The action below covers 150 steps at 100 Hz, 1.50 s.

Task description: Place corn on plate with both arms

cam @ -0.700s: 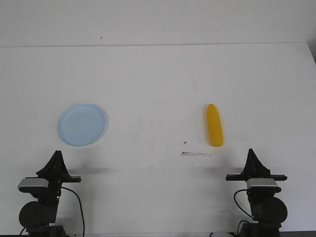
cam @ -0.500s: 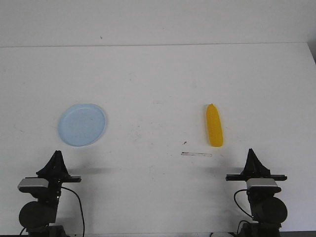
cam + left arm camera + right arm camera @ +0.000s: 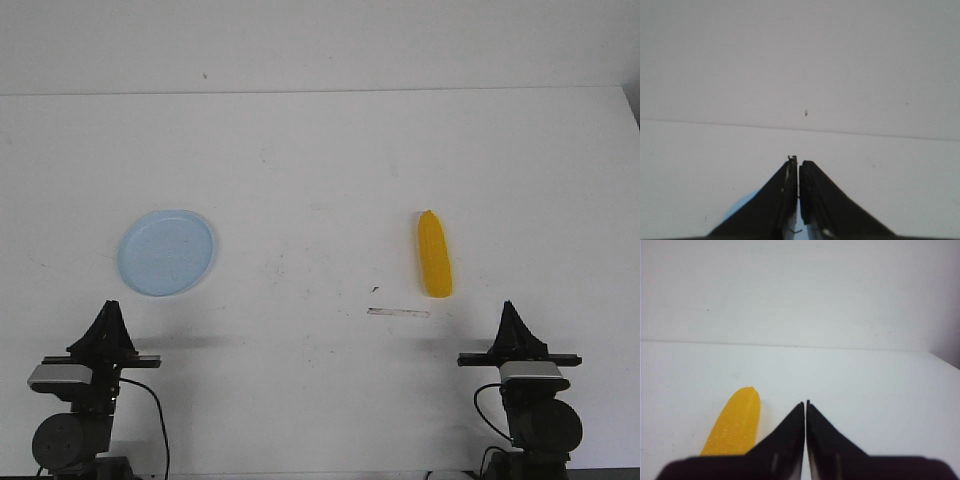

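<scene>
Corn, the bright yellow tapered toy cob (image 3: 434,254), hasn't budged; only your left gripper (image 3: 107,318), closed and empty like the right gripper (image 3: 511,318), has risen slightly near the corn-distant pale-blue round plastic plate (image 3: 166,252), so nothing's grasped yet.

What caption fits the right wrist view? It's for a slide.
Shut right gripper above the white table, the bumpy bright yellow toy corn cob lying beside it, ungrasped.

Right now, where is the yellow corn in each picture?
Front view: the corn lies right of center on the table, ahead of the right claw.
Left wrist view: not in it.
Right wrist view: the corn lies beside the claw.
Shared landmark: the right claw.
</scene>
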Each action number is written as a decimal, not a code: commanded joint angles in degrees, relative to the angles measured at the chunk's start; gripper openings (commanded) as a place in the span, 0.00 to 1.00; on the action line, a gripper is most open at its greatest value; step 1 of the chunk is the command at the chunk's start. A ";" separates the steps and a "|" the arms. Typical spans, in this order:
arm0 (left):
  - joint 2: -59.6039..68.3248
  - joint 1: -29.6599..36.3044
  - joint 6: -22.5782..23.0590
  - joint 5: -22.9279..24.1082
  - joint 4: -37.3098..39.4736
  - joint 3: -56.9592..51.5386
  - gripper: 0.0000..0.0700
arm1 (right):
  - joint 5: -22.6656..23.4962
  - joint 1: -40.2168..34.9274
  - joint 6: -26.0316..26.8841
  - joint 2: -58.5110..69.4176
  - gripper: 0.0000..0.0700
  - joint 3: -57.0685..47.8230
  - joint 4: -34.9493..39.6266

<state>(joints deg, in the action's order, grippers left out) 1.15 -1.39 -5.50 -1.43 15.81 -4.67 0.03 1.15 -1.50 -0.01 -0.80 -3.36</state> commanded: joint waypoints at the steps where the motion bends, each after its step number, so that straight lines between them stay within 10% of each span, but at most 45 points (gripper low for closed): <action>1: 0.74 -0.15 -0.20 0.13 1.40 -3.13 0.00 | -0.02 -0.07 0.17 0.09 0.01 0.04 -0.74; 94: 49.77 -0.50 -0.17 0.07 7.96 -33.99 0.00 | -0.02 -0.07 0.17 0.09 0.01 0.04 -0.76; 121: 63.67 -0.81 -0.87 -0.02 -19.21 -50.84 0.00 | -0.02 -0.07 0.17 0.09 0.01 0.04 -0.74; 138: 70.79 -3.89 -11.82 -1.14 -32.24 -59.52 0.00 | -0.02 -0.07 0.17 0.09 0.01 0.04 -0.74; 150: 73.42 -9.92 -19.63 -9.99 -34.82 -60.61 0.00 | -0.02 -0.07 0.17 0.09 0.01 0.07 -0.76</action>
<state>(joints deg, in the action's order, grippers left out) 73.28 -8.32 -16.95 -6.46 -18.37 -64.07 0.03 1.15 -1.50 -0.01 -0.80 -3.36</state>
